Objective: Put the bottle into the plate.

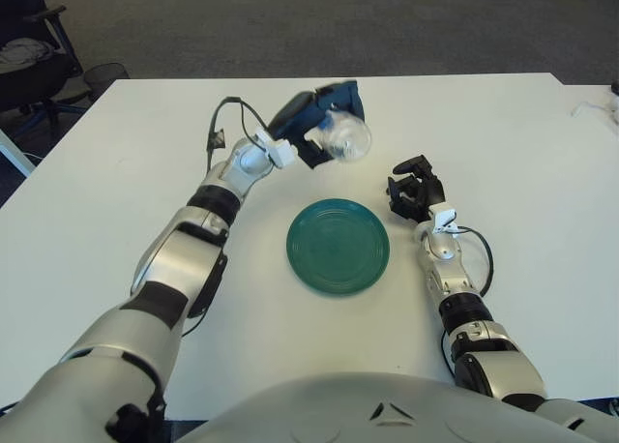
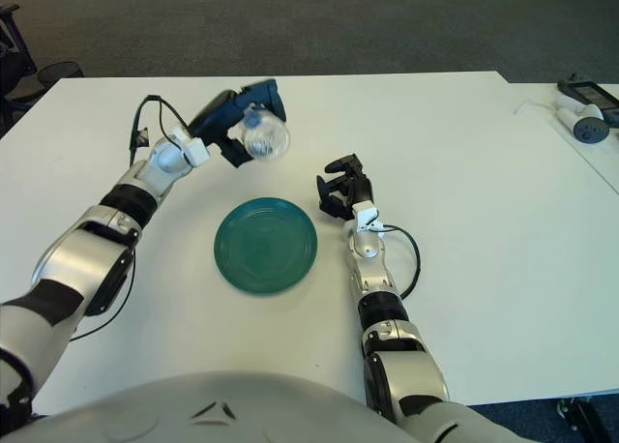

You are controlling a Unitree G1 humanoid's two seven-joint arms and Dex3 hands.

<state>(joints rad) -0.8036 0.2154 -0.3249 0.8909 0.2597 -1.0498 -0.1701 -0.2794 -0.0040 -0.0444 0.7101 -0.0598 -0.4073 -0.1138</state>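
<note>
We hold the bottle (image 1: 345, 136) up in the air with our left hand (image 1: 311, 124). Our fingers (image 1: 340, 99) are wrapped around its capped end, so we are pinching it. The bottle is clear, and it is tipped on its side with one end facing us. It hangs above the surface (image 1: 503, 133), nearer the far edge than the plate (image 1: 338, 246) is, and it does not touch the plate yet. The green plate sits flat in the middle of the surface, closer to the near edge. The bottle looks like thin clear plastic, so we think it is light and a bit slippery. It could bend if we squeeze too hard. The best place to hold it is around the wide middle, but our fingers are now at the capped end. It is round, so it may roll when we set it down. Our right hand (image 1: 415, 191) shows just beside the plate, on its right, with fingers curled and holding nothing.
</note>
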